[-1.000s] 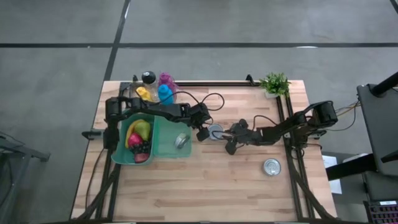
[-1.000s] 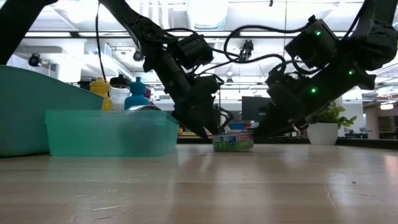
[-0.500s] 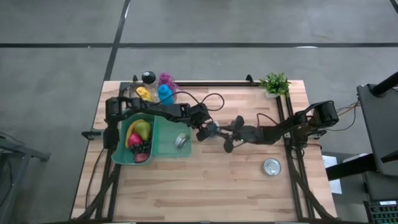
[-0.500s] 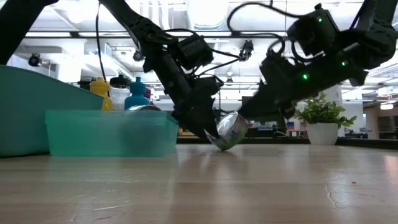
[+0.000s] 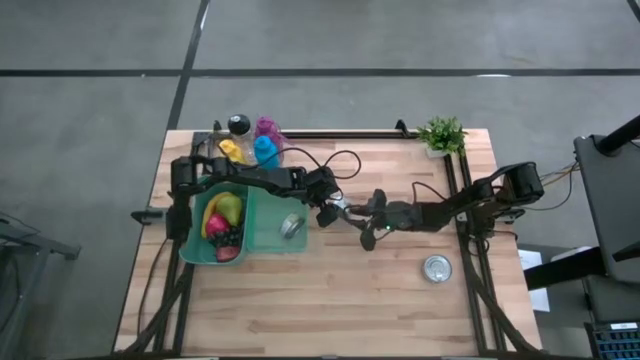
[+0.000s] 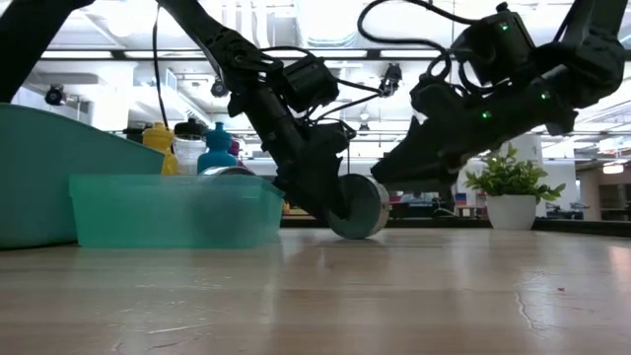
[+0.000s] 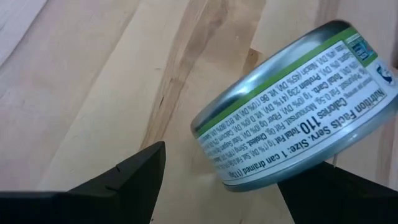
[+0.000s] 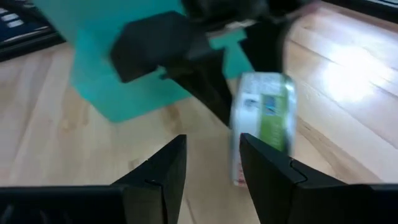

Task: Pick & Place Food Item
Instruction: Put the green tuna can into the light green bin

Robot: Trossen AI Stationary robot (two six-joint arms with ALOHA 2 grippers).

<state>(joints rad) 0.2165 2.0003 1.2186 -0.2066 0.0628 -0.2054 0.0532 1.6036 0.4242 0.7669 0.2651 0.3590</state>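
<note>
potted plant (image 5: 441, 133), coloured bottles (image 5: 252, 142)

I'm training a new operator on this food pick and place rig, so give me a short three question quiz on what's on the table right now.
1. True or false: the can between the left gripper and the right gripper lies flat on the table.
2. The fruit lies: A) in the green bin, B) on a plate, C) on bare wood.
3. Fill in: the second can sits on the ___ arm's side.

Key: 1 false, it stands on its edge. 2 A. 3 right.
</note>
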